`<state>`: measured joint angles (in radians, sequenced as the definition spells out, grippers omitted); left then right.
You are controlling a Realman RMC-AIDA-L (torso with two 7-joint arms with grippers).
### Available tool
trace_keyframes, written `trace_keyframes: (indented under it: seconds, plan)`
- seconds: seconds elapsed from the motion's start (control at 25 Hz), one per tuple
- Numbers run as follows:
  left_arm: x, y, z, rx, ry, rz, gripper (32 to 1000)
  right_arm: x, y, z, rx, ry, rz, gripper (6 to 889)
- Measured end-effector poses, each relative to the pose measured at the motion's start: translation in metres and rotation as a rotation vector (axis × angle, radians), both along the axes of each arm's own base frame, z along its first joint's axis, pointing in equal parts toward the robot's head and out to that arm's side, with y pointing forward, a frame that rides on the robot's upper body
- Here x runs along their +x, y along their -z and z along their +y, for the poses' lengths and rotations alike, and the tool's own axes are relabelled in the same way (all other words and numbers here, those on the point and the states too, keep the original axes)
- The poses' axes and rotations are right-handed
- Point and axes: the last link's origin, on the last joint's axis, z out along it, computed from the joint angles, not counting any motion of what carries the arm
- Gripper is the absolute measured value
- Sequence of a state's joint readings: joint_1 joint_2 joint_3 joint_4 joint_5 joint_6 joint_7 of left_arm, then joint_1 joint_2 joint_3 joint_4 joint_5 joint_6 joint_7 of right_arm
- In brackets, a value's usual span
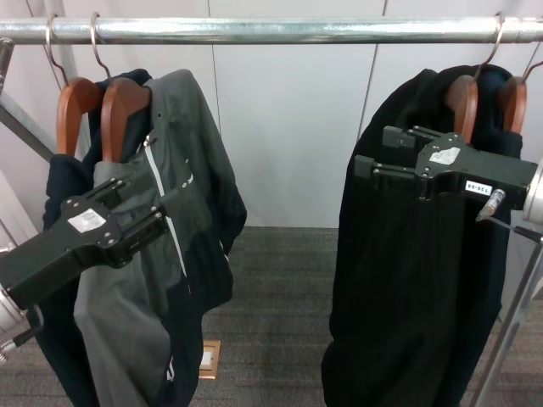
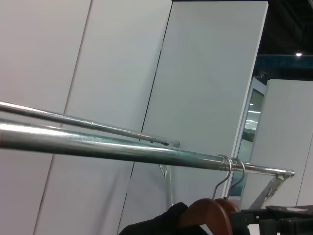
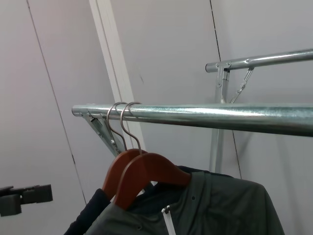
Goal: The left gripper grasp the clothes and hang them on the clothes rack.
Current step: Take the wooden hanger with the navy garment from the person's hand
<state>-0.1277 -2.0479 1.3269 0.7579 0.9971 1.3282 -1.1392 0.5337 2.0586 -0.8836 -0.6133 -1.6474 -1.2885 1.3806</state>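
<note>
Across 12 o'clock of the head view, the clothes rack (image 1: 280, 30), a shiny horizontal tube. Hanging from it toward 10 o'clock, the clothes (image 1: 58, 188): navy shirt on a brown wooden hanger (image 1: 75, 108), silver hook over the tube, outermost on that side. Just beside it, toward the centre and partly covering it, a grey jacket (image 1: 174, 161) on a second wooden hanger.

At 8 o'clock, the left end effector (image 1: 144, 203), in front of the grey jacket, pointing up toward 2 o'clock. Fingers parted, nothing seen gripped between them; whether touching the jacket's fabric, cannot tell. No hold on the clothes.

At 3 o'clock, the right end effector (image 1: 373, 151), in front of black garments (image 1: 407, 280) hung on two more wooden hangers. Fingers apart likewise, closed on nothing, pointing toward 9 o'clock.

In the left wrist view, the tube running across with two hooks over it. In the right wrist view, two hooks side by side on the tube, grey jacket beneath the nearer hanger, a strip of navy beside it.
</note>
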Motion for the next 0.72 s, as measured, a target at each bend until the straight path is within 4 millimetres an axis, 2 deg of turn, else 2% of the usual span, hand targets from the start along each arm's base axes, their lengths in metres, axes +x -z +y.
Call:
trace_keyframes:
  seconds: [0.72]
  plan:
    - [0.0001, 0.0008, 0.0007, -0.002, 0.001, 0.0, 639, -0.0005, -0.0007, 0.0, 0.001, -0.002, 0.004, 818]
